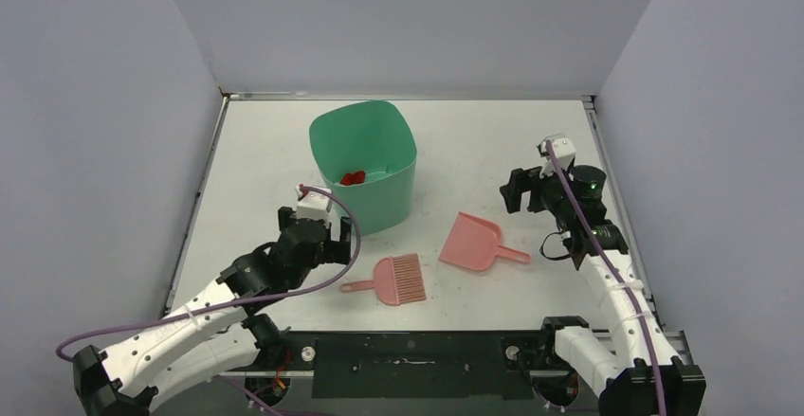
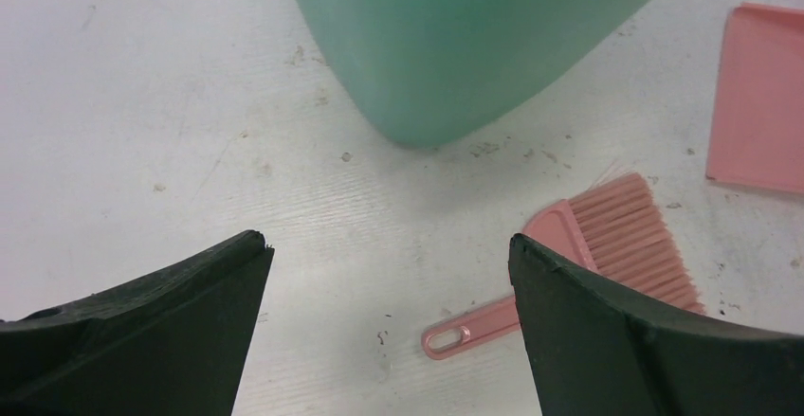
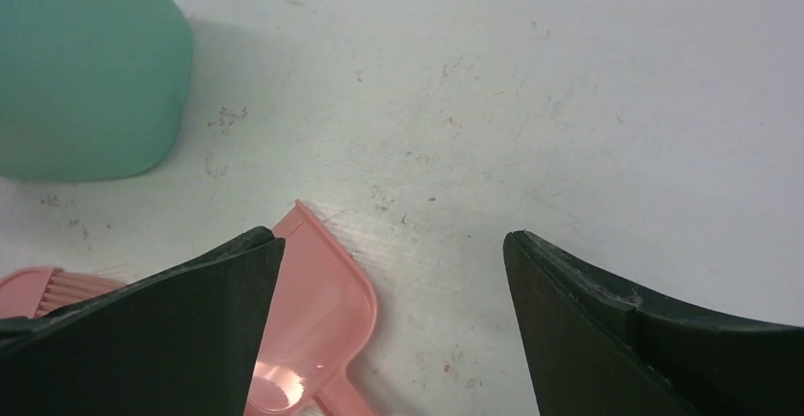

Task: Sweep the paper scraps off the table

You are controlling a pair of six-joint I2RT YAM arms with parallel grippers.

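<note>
Red paper scraps (image 1: pixel 353 178) lie inside the green bin (image 1: pixel 364 163); no other scraps show on the white table (image 1: pixel 474 141). The pink brush (image 1: pixel 398 280) and pink dustpan (image 1: pixel 473 243) lie flat on the table in front of the bin. My left gripper (image 1: pixel 338 238) is open and empty, just left of the brush and below the bin; the brush (image 2: pixel 607 245) shows by its right finger. My right gripper (image 1: pixel 513 191) is open and empty, up and right of the dustpan (image 3: pixel 318 326).
The green bin also shows in the left wrist view (image 2: pixel 474 37) and the right wrist view (image 3: pixel 85 65). Grey walls (image 1: pixel 104 103) enclose the table on three sides. A metal edge (image 1: pixel 417 350) runs along the near side between the arm bases.
</note>
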